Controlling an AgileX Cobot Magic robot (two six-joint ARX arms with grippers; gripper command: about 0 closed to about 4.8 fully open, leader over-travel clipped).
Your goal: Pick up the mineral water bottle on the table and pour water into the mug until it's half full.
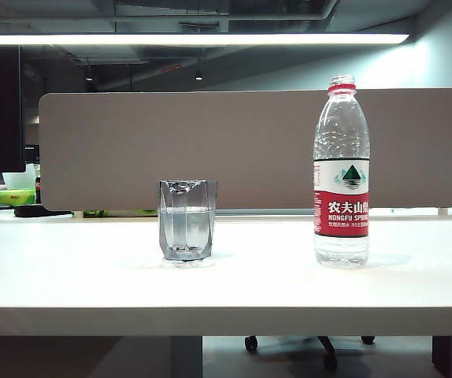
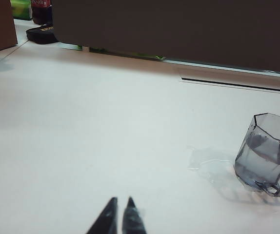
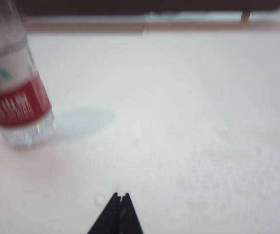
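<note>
1. White and wide, the surface (image 1: pixel 68 276) fills the lower half of the exterior view, with a grey partition panel (image 1: pixel 257 150) behind it.
2. Left of centre stands the mug (image 1: pixel 187 220), about half full of water (image 1: pixel 186 231): rigid, faceted and breakable.
3. Right of centre stands the mineral water bottle (image 1: pixel 342 173), upright, uncapped and nearly empty; likely light, thin-walled and easily squeezed, so best gripped at the labelled middle.
4. The left gripper (image 2: pixel 120 208) is pressed together, empty, off to one side of the mug.
5. The right gripper (image 3: pixel 119 199) is pressed together, empty, apart from the bottle.
</note>
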